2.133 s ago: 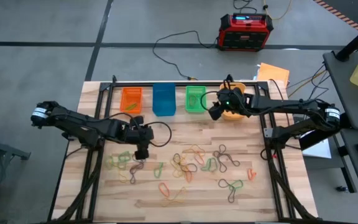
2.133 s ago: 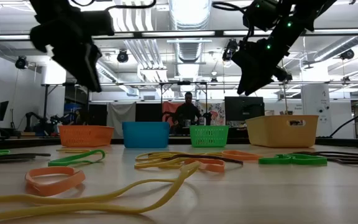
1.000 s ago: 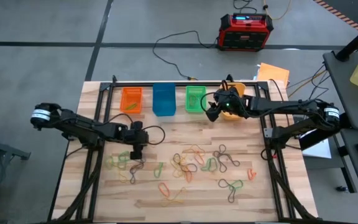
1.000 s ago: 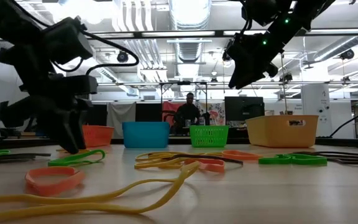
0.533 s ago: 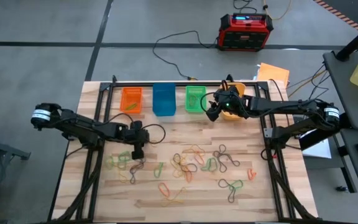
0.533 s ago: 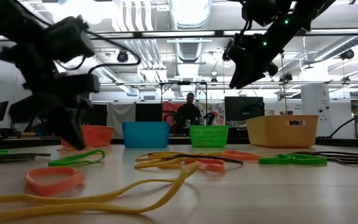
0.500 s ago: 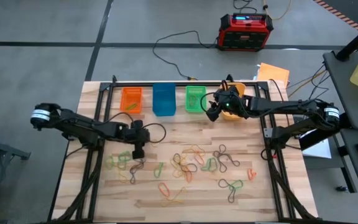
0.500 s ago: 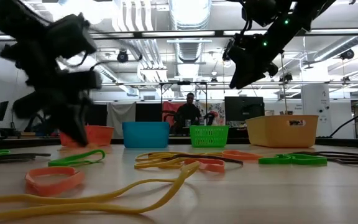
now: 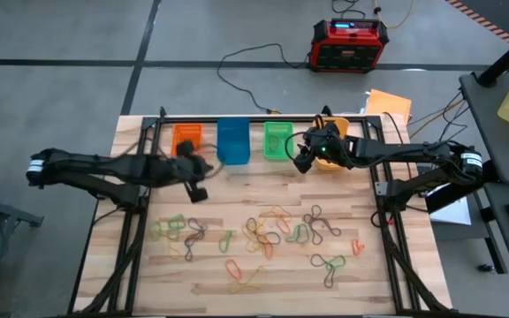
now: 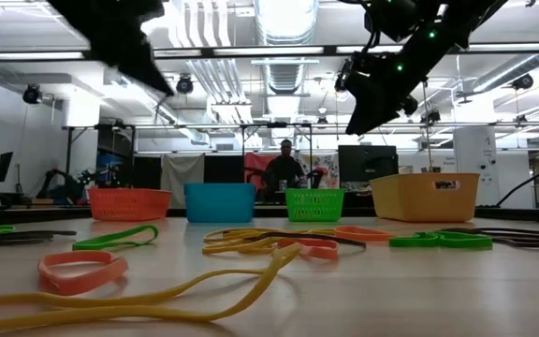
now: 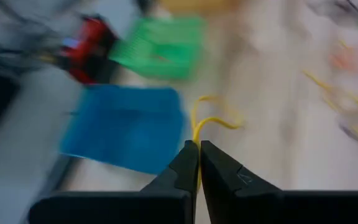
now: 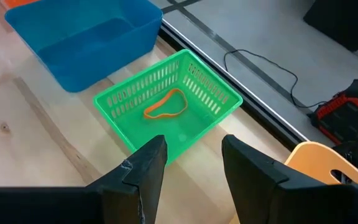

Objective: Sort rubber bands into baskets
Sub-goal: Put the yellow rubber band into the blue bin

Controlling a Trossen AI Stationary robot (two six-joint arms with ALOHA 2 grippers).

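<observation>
Jaws of left gripper (image 11: 199, 163) clamping yellow rubber band (image 11: 207, 121), which is dangling ahead; I'm tracking yellow-orange basket (image 9: 336, 157) lying far right, beside right gripper (image 12: 194, 169), jaws apart.

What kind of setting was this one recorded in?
Likely a robotics lab or workshop: exposed ceiling ducts and strip lights, a person at monitors behind the wooden table, and a red-and-black box cabled on the concrete floor.
</observation>
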